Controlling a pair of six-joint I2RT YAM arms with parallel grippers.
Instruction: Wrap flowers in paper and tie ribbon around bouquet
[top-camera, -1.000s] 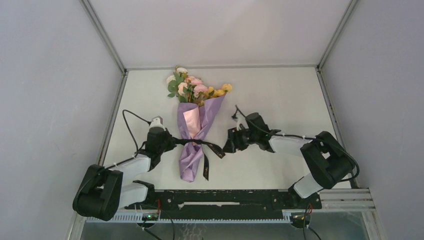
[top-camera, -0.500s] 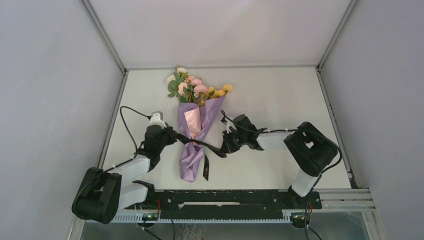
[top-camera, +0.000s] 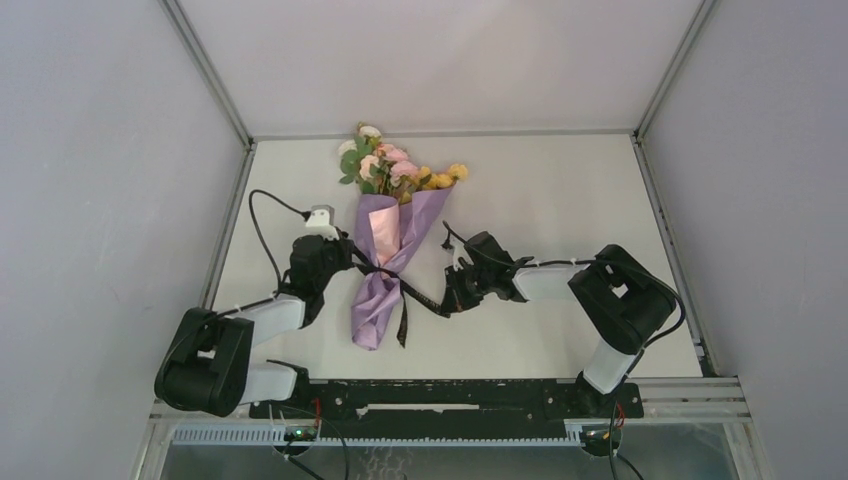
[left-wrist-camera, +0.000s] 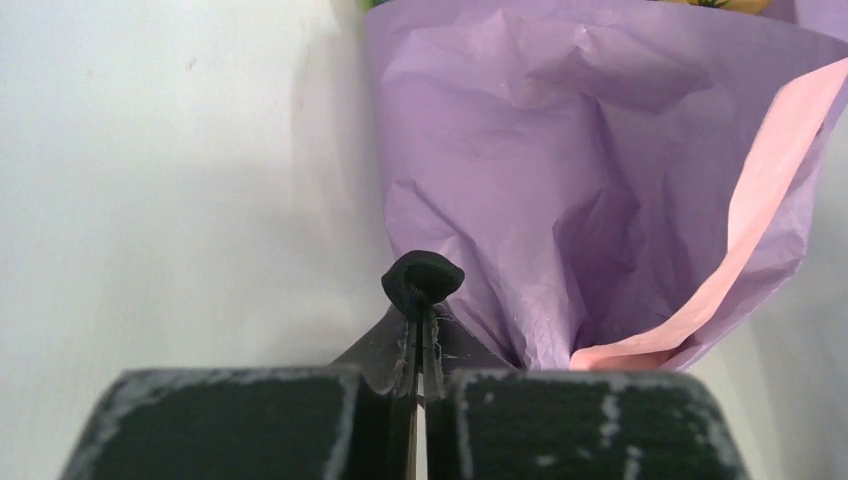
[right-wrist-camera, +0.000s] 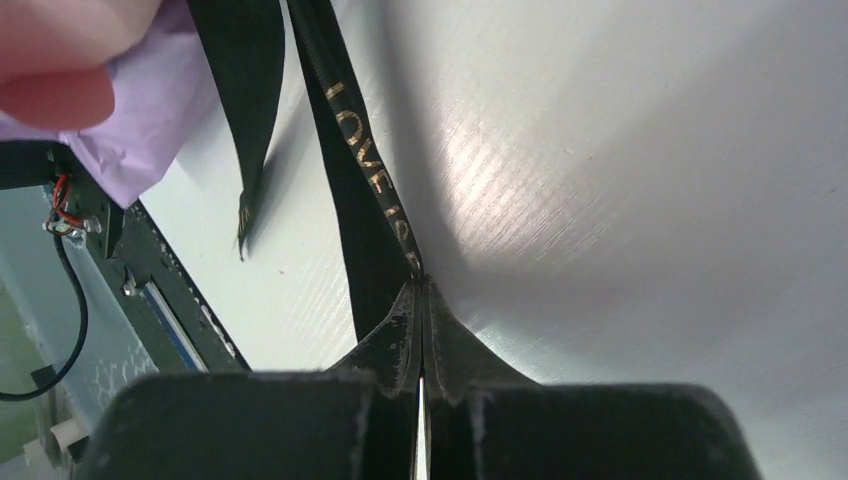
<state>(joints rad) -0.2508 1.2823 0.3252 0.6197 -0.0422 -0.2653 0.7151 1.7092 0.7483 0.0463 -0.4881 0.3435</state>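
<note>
Gold letters spelling LOVE run along the ribbon (right-wrist-camera: 365, 170). The right pincer (right-wrist-camera: 421, 288), spread apart a second ago, is now clamped on that ribbon to the right of the bouquet (top-camera: 385, 265). The left pincer (left-wrist-camera: 421, 300) pinches the ribbon at the bouquet's left side. The bouquet has barely shifted on the surface (top-camera: 560, 190).

A white table (top-camera: 560, 180) sits boxed in by plain grey walls (top-camera: 100, 180) on the left, right and back. Pale metal posts (top-camera: 205, 70) run up the two far corners, and soft, even light falls across it.
</note>
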